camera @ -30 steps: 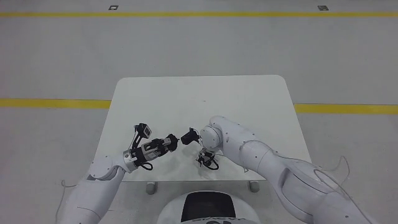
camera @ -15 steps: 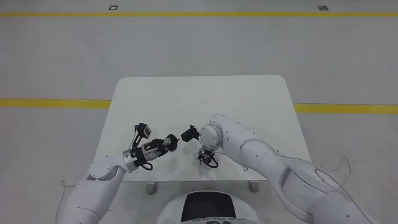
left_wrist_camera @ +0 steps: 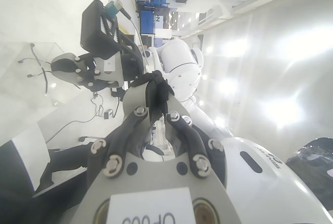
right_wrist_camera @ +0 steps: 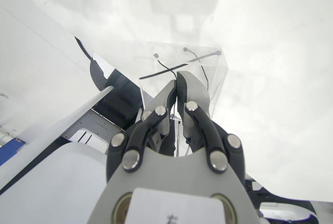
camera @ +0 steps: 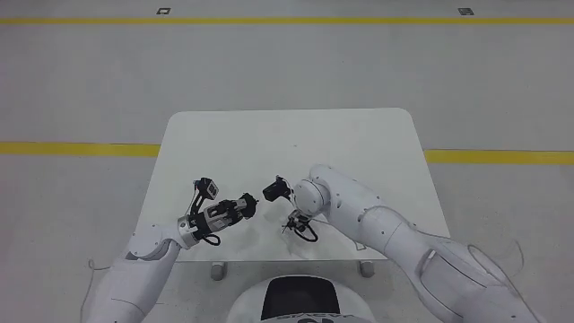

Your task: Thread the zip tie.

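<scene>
The left end effector [left_wrist_camera: 156,87] stays clamped on the black zip tie [left_wrist_camera: 157,103], a thin, pliant strip. The right end effector [right_wrist_camera: 177,80], pinched shut on what I cannot tell, has drifted slightly away, so the ends look unmated. Nearby, a glossy clear box [right_wrist_camera: 221,71] of spare ties [right_wrist_camera: 166,70] sits on the smooth white tabletop [camera: 269,135].

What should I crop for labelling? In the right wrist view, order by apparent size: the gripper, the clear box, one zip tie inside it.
1. Right gripper, though nearness to the camera inflates it.
2. Clear box.
3. Zip tie inside the box.
</scene>
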Controlling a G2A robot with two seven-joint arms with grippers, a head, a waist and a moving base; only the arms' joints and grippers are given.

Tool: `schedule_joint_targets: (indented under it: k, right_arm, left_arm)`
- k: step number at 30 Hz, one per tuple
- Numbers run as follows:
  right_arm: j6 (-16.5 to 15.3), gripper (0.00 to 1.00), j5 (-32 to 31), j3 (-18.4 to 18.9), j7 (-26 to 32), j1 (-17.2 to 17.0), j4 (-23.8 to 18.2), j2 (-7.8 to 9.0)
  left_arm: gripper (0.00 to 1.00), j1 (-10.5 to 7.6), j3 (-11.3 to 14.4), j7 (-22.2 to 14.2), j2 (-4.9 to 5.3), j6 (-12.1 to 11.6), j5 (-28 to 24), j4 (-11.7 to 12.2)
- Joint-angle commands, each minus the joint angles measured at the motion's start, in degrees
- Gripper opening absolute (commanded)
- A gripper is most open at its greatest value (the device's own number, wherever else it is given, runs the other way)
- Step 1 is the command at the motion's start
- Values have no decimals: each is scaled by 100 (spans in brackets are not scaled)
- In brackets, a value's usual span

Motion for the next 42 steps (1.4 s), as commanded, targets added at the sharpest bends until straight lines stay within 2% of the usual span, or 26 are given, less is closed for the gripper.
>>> schedule_joint_targets:
  k: [1,11,15,27,35,42]
  right_arm:
    - [-15,0,-38,113,50,-80,-178,89]
    - [-298,0,-110,644,328,-452,-815,463]
    - [-434,0,-77,770,490,-544,-926,553]
    - [-712,0,150,747,505,-495,-809,541]
    - [-793,0,148,889,472,-608,-1095,644]
    - [-989,0,237,1099,337,-775,-1351,766]
  left_arm:
    - [0,0,0,0,0,0,0,0]
    - [0,0,0,0,0,0,0,0]
    - [0,0,0,0,0,0,0,0]
    - [0,0,0,0,0,0,0,0]
    - [0,0,0,0,0,0,0,0]
    - [0,0,0,0,0,0,0,0]
